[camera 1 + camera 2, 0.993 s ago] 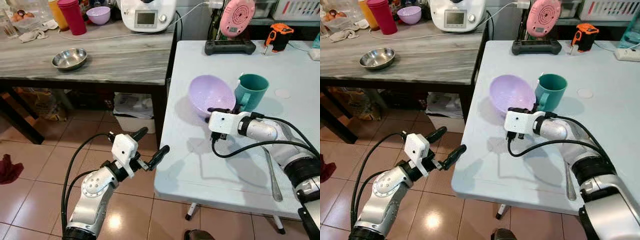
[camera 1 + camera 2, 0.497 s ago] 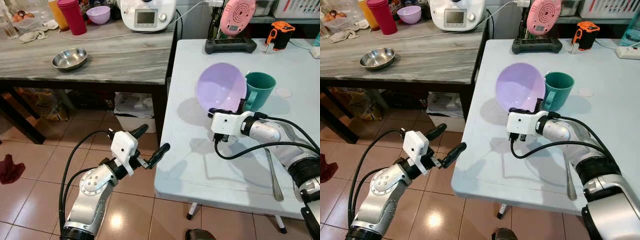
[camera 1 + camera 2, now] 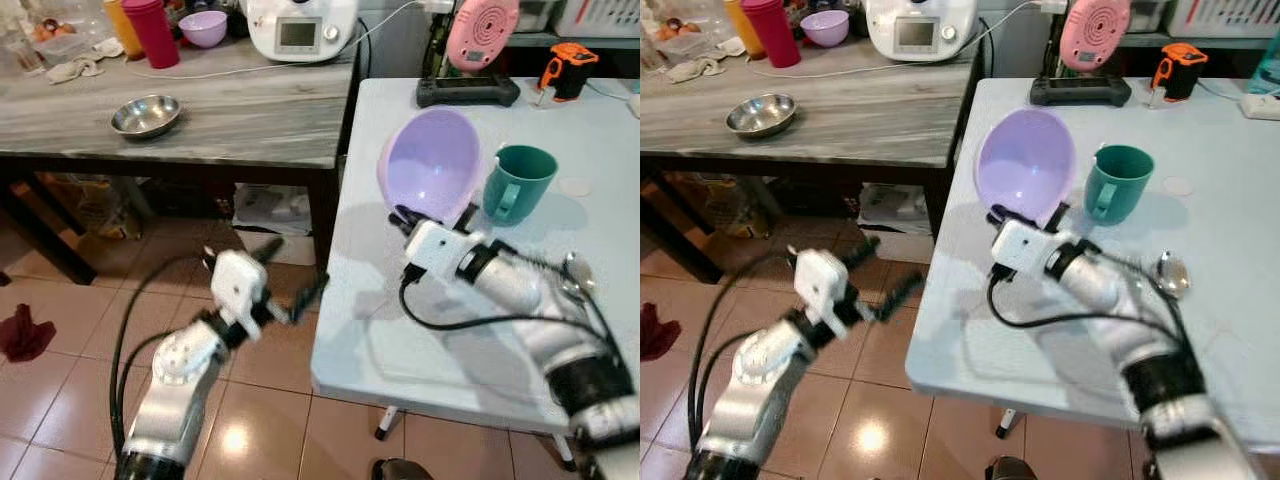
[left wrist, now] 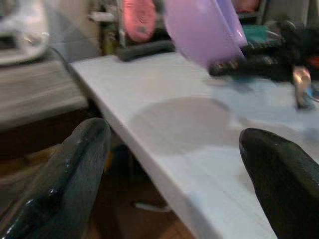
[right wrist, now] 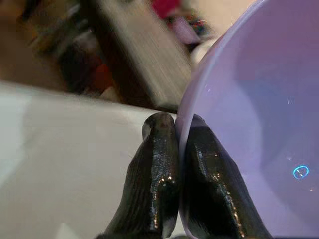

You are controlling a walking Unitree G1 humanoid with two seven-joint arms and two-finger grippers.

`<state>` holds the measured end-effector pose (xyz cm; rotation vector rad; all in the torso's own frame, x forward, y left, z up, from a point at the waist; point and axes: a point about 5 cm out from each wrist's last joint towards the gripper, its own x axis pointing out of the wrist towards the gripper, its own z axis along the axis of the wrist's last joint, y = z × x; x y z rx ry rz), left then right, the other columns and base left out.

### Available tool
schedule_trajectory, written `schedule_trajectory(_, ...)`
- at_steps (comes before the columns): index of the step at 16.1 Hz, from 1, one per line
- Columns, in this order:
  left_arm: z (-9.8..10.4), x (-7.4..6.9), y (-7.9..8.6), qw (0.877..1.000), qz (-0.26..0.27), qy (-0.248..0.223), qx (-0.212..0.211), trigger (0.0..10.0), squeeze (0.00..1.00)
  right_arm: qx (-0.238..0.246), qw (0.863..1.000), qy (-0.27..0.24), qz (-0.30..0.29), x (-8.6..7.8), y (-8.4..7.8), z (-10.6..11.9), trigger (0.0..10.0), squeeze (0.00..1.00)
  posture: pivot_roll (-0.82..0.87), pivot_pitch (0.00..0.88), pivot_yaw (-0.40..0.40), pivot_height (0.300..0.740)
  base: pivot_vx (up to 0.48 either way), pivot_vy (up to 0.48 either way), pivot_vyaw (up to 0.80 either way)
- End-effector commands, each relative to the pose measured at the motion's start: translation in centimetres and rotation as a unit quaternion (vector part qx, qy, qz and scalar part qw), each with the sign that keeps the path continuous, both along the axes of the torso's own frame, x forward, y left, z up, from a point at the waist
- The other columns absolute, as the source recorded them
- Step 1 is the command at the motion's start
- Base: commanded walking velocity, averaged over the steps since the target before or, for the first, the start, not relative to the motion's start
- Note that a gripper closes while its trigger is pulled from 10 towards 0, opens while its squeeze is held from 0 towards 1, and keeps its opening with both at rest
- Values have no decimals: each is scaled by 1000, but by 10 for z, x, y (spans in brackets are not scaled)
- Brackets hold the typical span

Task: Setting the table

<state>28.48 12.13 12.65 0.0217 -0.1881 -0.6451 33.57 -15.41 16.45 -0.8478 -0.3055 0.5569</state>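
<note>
Right gripper (image 5: 177,134) pinches the rim of the big round purple plastic bowl (image 3: 430,165) — tipped up above the white table (image 3: 400,330). Left gripper (image 3: 290,285) is spread wide.

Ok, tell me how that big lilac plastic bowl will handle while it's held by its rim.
The big lilac plastic bowl is probably light and stiff: the right gripper holds it tilted by the rim alone. That thin, smooth rim may slip or swing.
</note>
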Motion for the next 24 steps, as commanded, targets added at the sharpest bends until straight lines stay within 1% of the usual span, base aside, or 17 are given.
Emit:
schedule_trajectory(1,-8,6,11,999,43,20,9,10000,0,61,998,-26,-4,-5,12,14,10000,0,-234,95,98,740,0,0,0)
schedule_trajectory(3,-12,12,18,998,65,25,11,10000,0,133,991,-30,-10,-16,25,18,10000,0,-238,94,99,740,0,0,0)
schedule_trajectory(4,-12,18,22,996,81,31,-3,10000,0,185,982,-31,-27,-24,33,20,10000,0,-244,94,100,740,0,0,0)
schedule_trajectory(5,-12,22,25,995,98,31,-5,10000,0,212,975,-29,-60,-26,32,17,10000,0,-247,93,99,740,0,0,0)
schedule_trajectory(6,-12,28,27,992,119,41,-30,10000,0,241,966,-13,-93,-28,33,13,10000,0,-255,93,101,740,0,0,-613)
schedule_trajectory(8,-12,29,27,992,116,36,-32,10000,0,255,962,-3,-101,-32,34,12,10000,0,-263,93,102,740,0,139,-706)
schedule_trajectory(10,-13,30,23,994,104,33,-31,10000,0,249,963,3,-102,-36,35,11,10000,0,-269,92,100,740,0,309,-788)
schedule_trajectory(13,-12,34,23,993,107,29,-34,10000,0,254,961,9,-113,-36,31,12,10000,0,-266,92,96,740,0,346,-796)
schedule_trajectory(15,-12,34,23,993,108,28,-35,10000,0,256,960,11,-111,-36,33,14,10000,0,-265,90,94,740,0,354,-703)
schedule_trajectory(18,-13,34,21,993,108,25,-38,10000,0,255,962,3,-100,-35,38,17,10000,0,-263,84,92,740,0,355,0)
schedule_trajectory(24,-12,37,17,993,107,21,-41,10000,0,246,964,-5,-97,-36,34,20,10000,0,-271,78,91,740,0,359,0)
